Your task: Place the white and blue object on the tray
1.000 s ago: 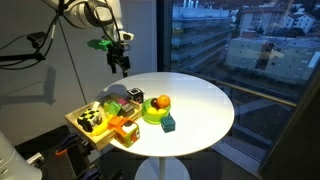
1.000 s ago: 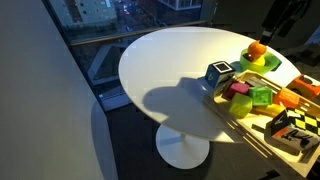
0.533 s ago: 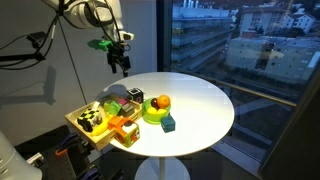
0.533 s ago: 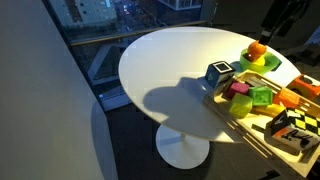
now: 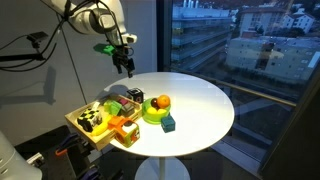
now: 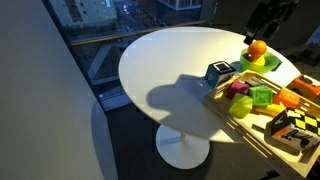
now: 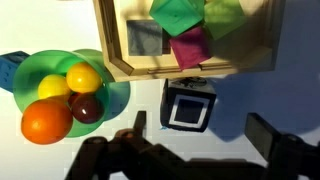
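End effector [image 7: 195,148] spread, empty, above cube [image 7: 190,107] (white/blue), on bench [image 7: 290,100] at tray's [image 7: 115,50] 6 o'clock. Descend straight, straddle cube, avoid bowl [image 7: 115,95] at 9 o'clock.

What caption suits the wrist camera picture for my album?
Open gripper above the white and blue cube, beside a green fruit bowl and wooden tray.
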You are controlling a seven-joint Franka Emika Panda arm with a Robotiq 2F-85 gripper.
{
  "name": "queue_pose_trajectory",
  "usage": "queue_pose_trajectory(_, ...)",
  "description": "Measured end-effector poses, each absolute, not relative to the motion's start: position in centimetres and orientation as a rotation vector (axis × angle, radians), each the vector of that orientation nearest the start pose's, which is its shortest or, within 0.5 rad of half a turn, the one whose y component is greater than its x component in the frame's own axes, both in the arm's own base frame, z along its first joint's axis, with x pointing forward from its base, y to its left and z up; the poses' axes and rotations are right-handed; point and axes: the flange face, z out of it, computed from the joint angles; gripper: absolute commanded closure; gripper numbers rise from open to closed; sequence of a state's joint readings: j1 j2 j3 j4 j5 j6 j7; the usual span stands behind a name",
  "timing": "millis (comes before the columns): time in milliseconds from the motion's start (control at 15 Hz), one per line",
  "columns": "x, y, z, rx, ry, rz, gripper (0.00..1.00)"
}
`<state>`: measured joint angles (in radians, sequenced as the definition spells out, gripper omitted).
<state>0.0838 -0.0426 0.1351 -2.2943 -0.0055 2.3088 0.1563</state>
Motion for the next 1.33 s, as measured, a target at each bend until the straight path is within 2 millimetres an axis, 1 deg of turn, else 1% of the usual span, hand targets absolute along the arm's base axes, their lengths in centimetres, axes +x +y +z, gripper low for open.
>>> queue_pose_trajectory(200, 51.1, 11.4, 36.2, -3.134, -0.08, -0.074, 0.0)
queue_pose_trajectory(533, 53.7, 12.0, 34.2, -3.13, -0.004, -0.038, 0.0)
queue_pose_trajectory(933, 56.4, 13.5, 30.8, -3.137, 0.035, 0.021, 0.0)
queue_pose_trajectory(1333, 58.3, 14.3, 27.8, -3.159, 0.026, 0.058, 0.0)
